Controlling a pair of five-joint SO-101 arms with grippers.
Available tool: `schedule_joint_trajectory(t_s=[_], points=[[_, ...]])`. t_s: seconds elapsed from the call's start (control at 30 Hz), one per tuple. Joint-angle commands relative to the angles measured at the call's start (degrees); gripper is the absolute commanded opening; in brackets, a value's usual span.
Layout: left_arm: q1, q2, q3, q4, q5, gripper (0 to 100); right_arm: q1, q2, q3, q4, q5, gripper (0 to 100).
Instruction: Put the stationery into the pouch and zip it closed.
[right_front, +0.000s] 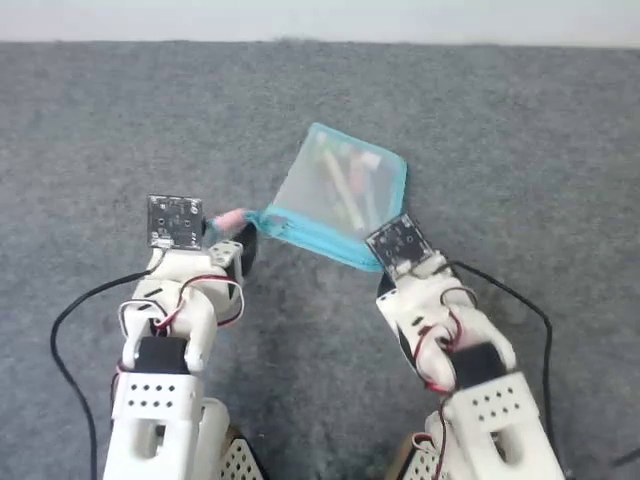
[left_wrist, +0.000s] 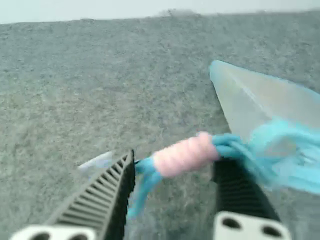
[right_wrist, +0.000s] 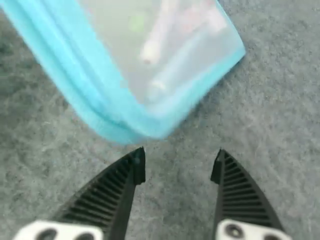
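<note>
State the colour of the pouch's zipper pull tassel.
The tassel is pink; the left wrist view shows it best.

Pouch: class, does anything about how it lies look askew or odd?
Yes. The pouch sits skewed, cornerwise to both arms, with the stationery inside. Its pink zipper pull stretches sideways between the fingers of the left end effector, while the right end effector sits open just short of a pouch corner.

Blue-edged translucent pouch on grey felt table, stationery inside; pink-wrapped zipper pull between my left gripper jaws.
</note>
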Motion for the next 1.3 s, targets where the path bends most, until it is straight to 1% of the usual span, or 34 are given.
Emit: schedule_joint_trajectory(t_s=[0.0,0.13,0.23,0.3,0.37,0.43,0.5,0.57,0.67,0.83,0.9,0.97,1.07,1.2,1.23,1.27], points=[[2.20,-0.88,-0.92,-2.02,-0.79,30,0.84,-8.40,3.16,-1.10,-0.70,20.9],[2.20,-2.29,0.57,-2.64,-2.46,29,0.84,-15.96,8.18,-1.10,-0.62,20.6],[2.20,-7.47,3.21,-2.37,-2.55,28,0.84,-19.82,10.11,-1.10,-0.62,20.5],[2.73,-11.87,5.49,-1.41,-4.75,28,0.84,-21.32,10.46,-1.01,-0.62,20.5],[4.84,-16.44,7.34,2.11,-8.70,26,0.66,-21.58,10.02,0.04,-0.62,20.5],[8.53,-21.45,8.75,6.51,-11.43,23,0.40,-21.85,10.20,0.22,-0.62,20.7],[11.87,-26.37,10.68,10.29,-12.31,21,0.31,-21.58,10.55,0.13,0.44,20.8],[13.36,-31.56,12.97,12.75,-12.13,21,0.48,-21.58,10.64,0.48,2.46,20.8],[11.69,-37.63,14.90,14.51,-10.90,21,0.75,-22.02,13.01,0.48,2.64,20.6],[8.26,-35.87,14.73,9.85,-1.14,21,0.84,-22.02,15.74,0.57,2.64,20.5],[6.77,-35.87,14.90,8.88,0.88,21,0.84,-22.11,16.88,1.19,2.64,20.5],[5.45,-35.60,14.90,9.58,1.23,21,1.89,-22.02,17.85,2.51,2.81,20.5],[3.52,-35.60,14.90,15.21,1.23,21,6.55,-22.11,17.76,4.79,2.90,20.5],[3.43,-35.78,14.90,26.29,1.05,21,11.21,-22.11,17.76,5.32,2.90,20.5],[3.43,-35.78,14.90,27.96,0.18,21,11.91,-22.11,17.76,5.32,2.90,20.5],[3.43,-35.78,14.90,28.75,-2.20,21,12.26,-22.11,17.76,5.32,2.90,20.5]])
